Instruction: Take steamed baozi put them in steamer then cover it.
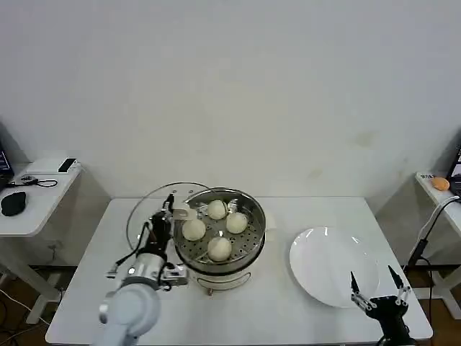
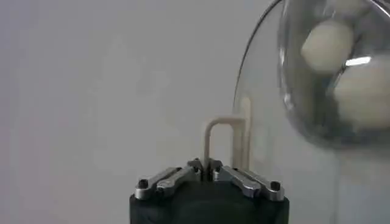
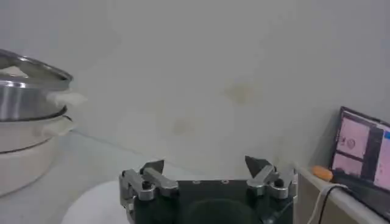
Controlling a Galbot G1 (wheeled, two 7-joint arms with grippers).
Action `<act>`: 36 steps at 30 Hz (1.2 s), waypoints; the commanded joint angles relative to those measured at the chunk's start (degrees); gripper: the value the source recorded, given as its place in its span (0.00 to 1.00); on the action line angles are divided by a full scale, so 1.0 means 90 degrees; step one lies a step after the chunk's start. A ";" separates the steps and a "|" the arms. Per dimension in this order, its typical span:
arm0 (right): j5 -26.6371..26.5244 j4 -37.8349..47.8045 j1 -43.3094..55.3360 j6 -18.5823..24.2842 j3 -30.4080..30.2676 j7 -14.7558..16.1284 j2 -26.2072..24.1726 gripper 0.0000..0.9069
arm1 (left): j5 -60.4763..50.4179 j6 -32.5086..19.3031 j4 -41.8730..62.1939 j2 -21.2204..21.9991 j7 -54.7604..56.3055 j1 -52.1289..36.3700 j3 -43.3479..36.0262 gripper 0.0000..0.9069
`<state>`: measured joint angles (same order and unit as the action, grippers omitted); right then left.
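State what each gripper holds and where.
Left gripper grips the cover by its cream handle; right gripper holds nothing.

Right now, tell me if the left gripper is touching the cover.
Touching. In the left wrist view the left gripper is shut on the cover by its cream handle, the lid tilted beside the steamer.

Steamer shiny steel; cover clear glass.
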<state>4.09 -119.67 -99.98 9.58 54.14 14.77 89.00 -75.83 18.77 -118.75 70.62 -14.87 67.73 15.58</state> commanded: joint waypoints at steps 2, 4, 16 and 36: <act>0.0182 0.0026 0.0030 -0.0019 -0.0192 0.0008 0.0007 1.00 | -0.0963 0.0202 0.0201 0.1017 -0.0336 -0.0253 -0.0670 0.00; 0.0195 0.0029 0.0051 -0.0023 -0.0219 0.0005 0.0010 1.00 | -0.1007 0.0219 0.0333 0.1097 -0.0321 -0.0315 -0.0702 0.00; 0.0380 0.0087 0.0073 -0.0002 -0.0393 0.0001 0.0115 1.00 | -0.1214 0.0249 0.1054 0.1453 -0.0283 -0.0739 -0.0851 0.00; 0.0487 0.0119 0.0059 0.0010 -0.0533 -0.0004 0.0142 1.00 | -0.1393 0.0227 0.1316 0.1556 -0.0250 -0.0840 -0.0987 0.00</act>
<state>8.26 -118.66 -99.50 9.67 49.61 14.76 90.20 -87.61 20.78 -107.99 83.93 -17.10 60.46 7.02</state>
